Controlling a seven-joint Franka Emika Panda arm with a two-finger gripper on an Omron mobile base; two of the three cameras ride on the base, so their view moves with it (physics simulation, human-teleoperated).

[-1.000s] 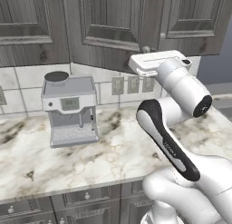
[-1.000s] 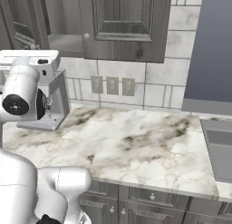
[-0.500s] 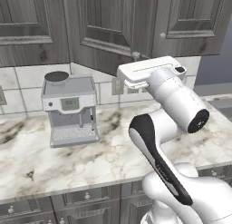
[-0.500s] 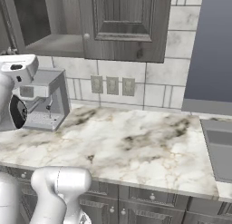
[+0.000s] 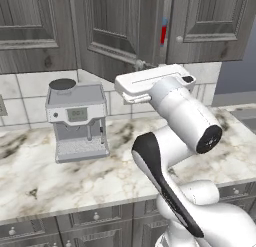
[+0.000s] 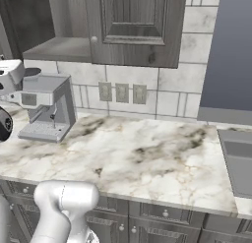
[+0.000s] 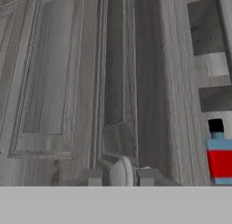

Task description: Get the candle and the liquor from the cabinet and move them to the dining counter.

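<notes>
Liquor (image 5: 163,32) shows you a sliver of blue and red in the gap beside the swung-out door (image 5: 117,38) of the cabinet (image 5: 210,26) in the left base view. That door stands wider than half a second ago, and the white hand has drawn back with it, so the shelf is opening to you. The coffee machine (image 5: 79,120) sits on the counter (image 5: 75,176) below, untouched.

From the right base view, you see the cabinet's open bay (image 6: 47,28) at upper left, wider than before; the candle can't be made out there.

In the hand view, the fingers (image 7: 120,177) are nearly closed on the door's round knob (image 7: 118,172), and the liquor (image 7: 219,153) stands upright at the right edge. You likely need only a little more swing before releasing and reaching in.
</notes>
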